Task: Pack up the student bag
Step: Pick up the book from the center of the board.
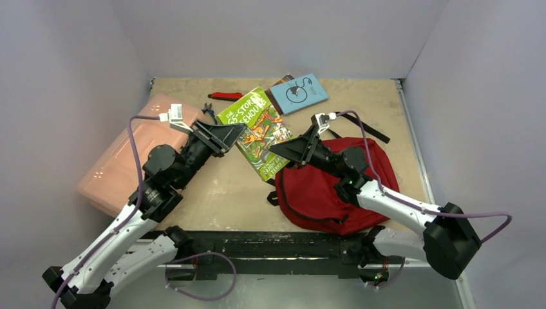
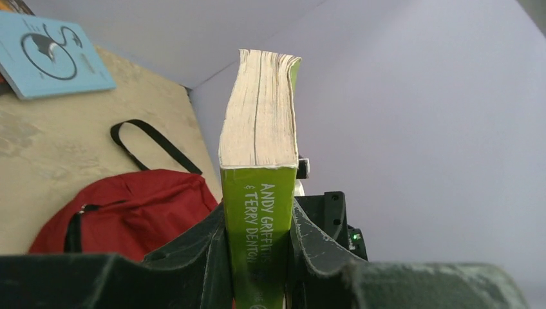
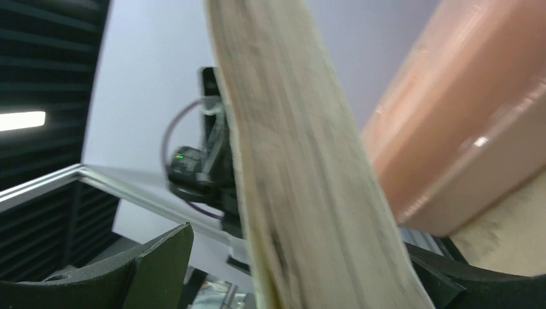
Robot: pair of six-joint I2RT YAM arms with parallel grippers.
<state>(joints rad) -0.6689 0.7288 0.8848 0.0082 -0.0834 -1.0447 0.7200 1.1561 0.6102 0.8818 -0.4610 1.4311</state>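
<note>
The thick green paperback, with a glossy cover and rough cream page edges, is held tilted at mid-frame. The left gripper has its jaws clenched on the spine end. The right gripper has its jaws spread wide either side of the page edge. The soft red student bag slumps at lower right, under the right arm. A smooth pink translucent box lines the left edge, with bare counter between them.
</note>
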